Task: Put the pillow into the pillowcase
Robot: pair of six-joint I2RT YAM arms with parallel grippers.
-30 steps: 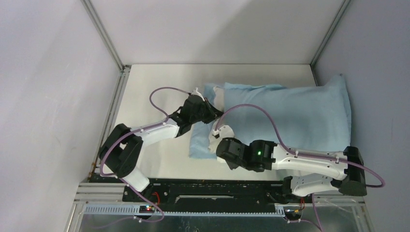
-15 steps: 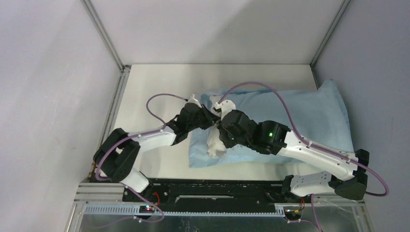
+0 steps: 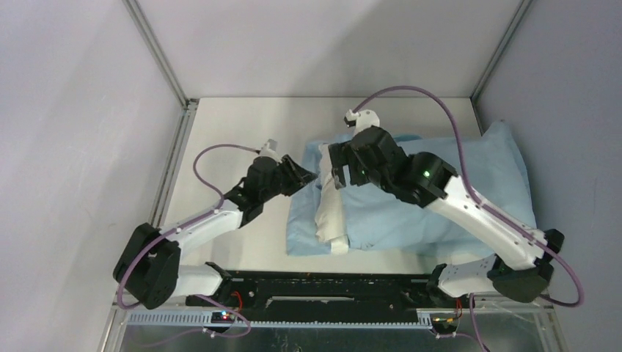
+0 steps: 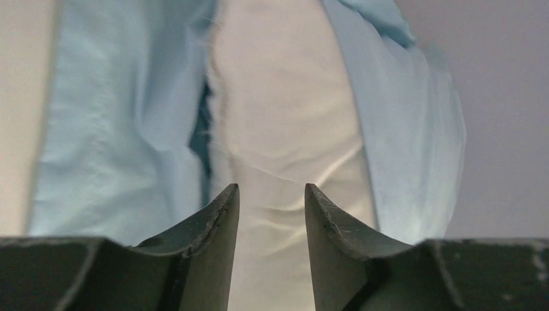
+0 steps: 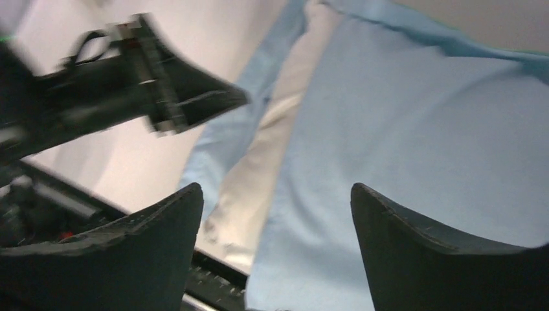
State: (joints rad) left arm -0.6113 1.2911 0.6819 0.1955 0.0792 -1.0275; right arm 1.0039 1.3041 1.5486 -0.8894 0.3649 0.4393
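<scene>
The light blue pillowcase [image 3: 440,183] lies across the right half of the table with its mouth facing left. A cream strip of the pillow [image 3: 330,216] shows at that mouth; the rest is inside. My left gripper [image 3: 309,176] hovers just left of the mouth, open and holding nothing. Its wrist view shows the pillow [image 4: 278,116] past the gripper [image 4: 272,194], with pillowcase [image 4: 116,129] on both sides. My right gripper [image 3: 336,174] hangs over the mouth, wide open and holding nothing. The right wrist view has the gripper [image 5: 275,194] above pillowcase [image 5: 401,129] and pillow [image 5: 259,175].
The white table [image 3: 242,132] is boxed in by grey walls and metal posts [image 3: 158,59]. A black rail [image 3: 323,287] runs along the near edge. The pillowcase's right end rests against the right wall [image 3: 524,147]. Purple cables [image 3: 411,92] loop above both arms.
Both grippers have opened and let go of the fabric at the pillowcase mouth. The right arm has risen from the pillow and moved a little toward the far side; the left gripper has drawn back leftward.
</scene>
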